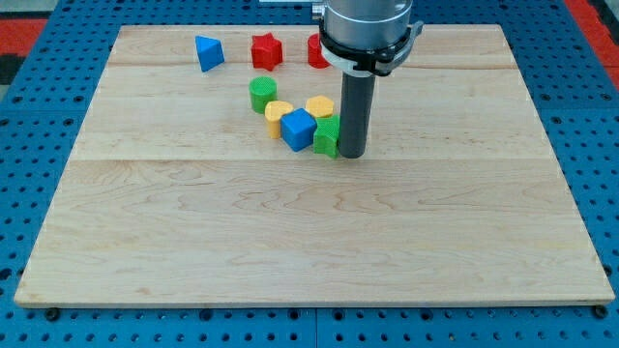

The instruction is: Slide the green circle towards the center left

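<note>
- Since the green circle [262, 95] sits above the counter's middle, toward the view's top, you should judge the slide as barely started: the whole stretch toward the center left of the counter [145, 232] remains.
- Just below and right of the green circle you'll find a cluster: a yellow block [279, 117], a blue cube [299, 129], another yellow block [320, 105] and a green block [327, 137].
- My tip [351, 155] stands at the right of that green block, apparently touching it, well right of the green circle; there are no jaws, only a rod.
- Above the green circle lie a blue triangle [208, 52] and a red star [266, 50]; another red block [316, 51] is partly hidden by the arm, so its shape is unclear.
</note>
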